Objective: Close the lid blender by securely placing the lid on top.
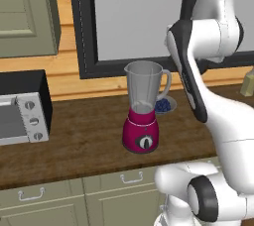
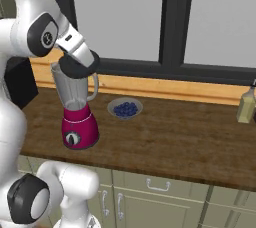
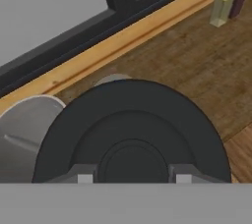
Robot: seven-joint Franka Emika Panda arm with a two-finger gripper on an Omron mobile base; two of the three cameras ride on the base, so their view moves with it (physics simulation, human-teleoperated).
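The blender (image 1: 143, 121) stands on the wooden counter, a magenta base with a black dial under a tall clear jar. The jar's mouth is uncovered in the left base view. My gripper (image 3: 133, 179) is shut on the lid (image 3: 133, 125), a round dark disc held between the two fingertips. In the right base view the gripper (image 2: 79, 60) carries the lid (image 2: 75, 67) at the height of the jar's rim, overlapping the top of the blender (image 2: 77, 122). From the hand view the jar's open mouth (image 3: 24, 129) lies to the left of the lid, not under it.
A small bowl of blue berries (image 2: 125, 108) sits just behind and right of the blender. A silver toaster oven (image 1: 22, 116) stands at the counter's left end. Bottles (image 2: 246, 106) stand far right by the window sill. Bare wood spreads between bowl and bottles.
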